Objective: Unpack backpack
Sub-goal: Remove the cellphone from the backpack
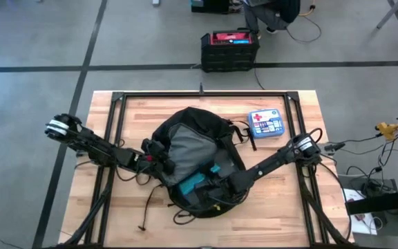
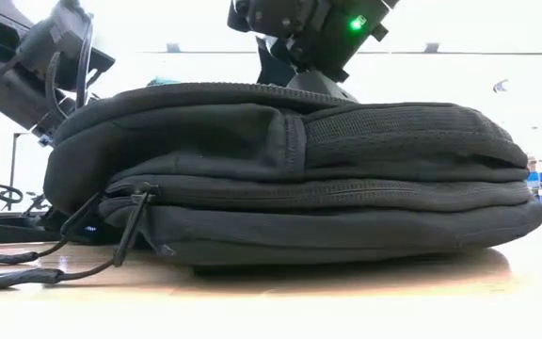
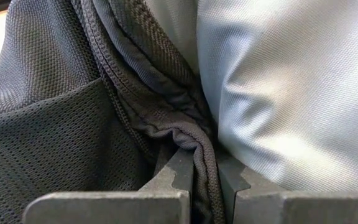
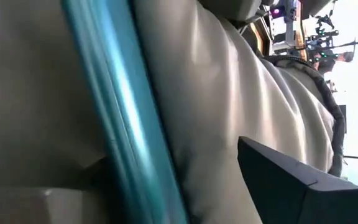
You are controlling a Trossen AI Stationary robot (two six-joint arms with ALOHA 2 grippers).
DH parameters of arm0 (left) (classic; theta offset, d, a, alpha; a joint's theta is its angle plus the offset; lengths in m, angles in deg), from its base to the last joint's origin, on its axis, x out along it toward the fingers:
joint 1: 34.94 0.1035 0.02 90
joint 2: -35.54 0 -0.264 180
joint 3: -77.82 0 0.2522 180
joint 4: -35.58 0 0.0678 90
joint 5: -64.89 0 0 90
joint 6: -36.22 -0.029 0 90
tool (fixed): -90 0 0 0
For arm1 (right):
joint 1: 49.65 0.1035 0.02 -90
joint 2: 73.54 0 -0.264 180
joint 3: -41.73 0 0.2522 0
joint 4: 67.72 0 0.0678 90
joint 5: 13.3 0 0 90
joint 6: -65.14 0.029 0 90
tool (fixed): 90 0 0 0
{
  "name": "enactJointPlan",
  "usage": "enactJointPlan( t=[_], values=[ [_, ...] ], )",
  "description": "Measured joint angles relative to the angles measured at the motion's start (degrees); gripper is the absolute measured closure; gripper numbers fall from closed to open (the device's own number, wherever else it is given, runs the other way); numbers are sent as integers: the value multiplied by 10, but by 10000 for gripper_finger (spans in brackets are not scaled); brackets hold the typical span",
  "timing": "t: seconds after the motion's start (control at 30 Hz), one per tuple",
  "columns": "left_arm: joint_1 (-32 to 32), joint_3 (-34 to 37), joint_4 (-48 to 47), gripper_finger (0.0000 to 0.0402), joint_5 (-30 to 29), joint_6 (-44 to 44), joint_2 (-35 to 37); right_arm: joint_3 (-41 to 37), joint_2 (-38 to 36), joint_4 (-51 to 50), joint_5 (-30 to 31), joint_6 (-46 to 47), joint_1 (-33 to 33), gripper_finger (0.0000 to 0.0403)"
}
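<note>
The black backpack [image 1: 197,160] [image 2: 299,179] lies flat on the wooden table, its top opening spread so the grey lining [image 1: 185,149] shows. A teal object [image 1: 193,182] [image 4: 120,124] lies inside it. My left gripper [image 1: 159,159] [image 3: 205,165] is at the opening's left side, shut on the fabric there. My right gripper [image 1: 225,184] [image 4: 166,163] reaches into the backpack from the right, open, its fingers standing on either side of the teal object against the grey lining. My left gripper pinches a bunched fold of the backpack's opening edge [image 3: 197,146] between its two fingers [image 3: 174,177], where black mesh meets grey lining; several layers run through the gap. It comes from the table's left, slanting down. Whether my right gripper touches the teal object, I cannot tell.
A blue-and-white box [image 1: 264,123] lies on the table right of the backpack. Black frame rails [image 1: 206,95] border the table. Zipper pulls and straps [image 2: 26,273] trail from the backpack toward the near edge. A black crate with a red top [image 1: 229,50] stands on the floor beyond.
</note>
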Motion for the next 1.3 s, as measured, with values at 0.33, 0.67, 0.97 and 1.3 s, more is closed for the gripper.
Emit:
enactJointPlan(
  t=[0.33, 0.67, 0.97, 1.3],
  values=[
    [0, 0, 1, 393, 0, -8, 0, -1, 1, -3, -72, 54, -23, 290],
    [-1, 0, -7, 393, 0, -11, 1, 46, -21, -128, -87, 116, 22, 383],
    [-1, 0, -8, 393, 0, -14, 4, 89, -98, -365, -32, 301, 60, 394],
    [-2, 0, -9, 393, 1, -14, 6, 17, -210, -627, -11, 630, 3, 394]
  ],
)
